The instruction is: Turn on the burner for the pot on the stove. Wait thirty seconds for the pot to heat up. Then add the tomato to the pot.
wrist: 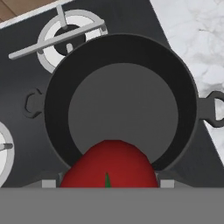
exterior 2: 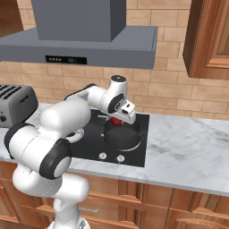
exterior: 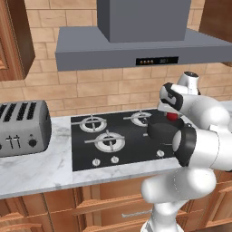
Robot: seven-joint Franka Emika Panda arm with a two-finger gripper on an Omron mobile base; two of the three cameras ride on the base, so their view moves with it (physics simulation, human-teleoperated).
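Overhead, grey hood (exterior: 136,34) on tan brick wall (exterior: 68,88); wooden cabinets (exterior 2: 210,40) either side. White marble desk (exterior 2: 188,152) carries the glossy black stove (exterior: 122,136), silver toaster (exterior: 22,127) well off to its left. My claw (exterior 2: 117,120) hangs over the dark pot (wrist: 120,103), holding the tomato (wrist: 109,164) between its fingers, above the pot's near rim.
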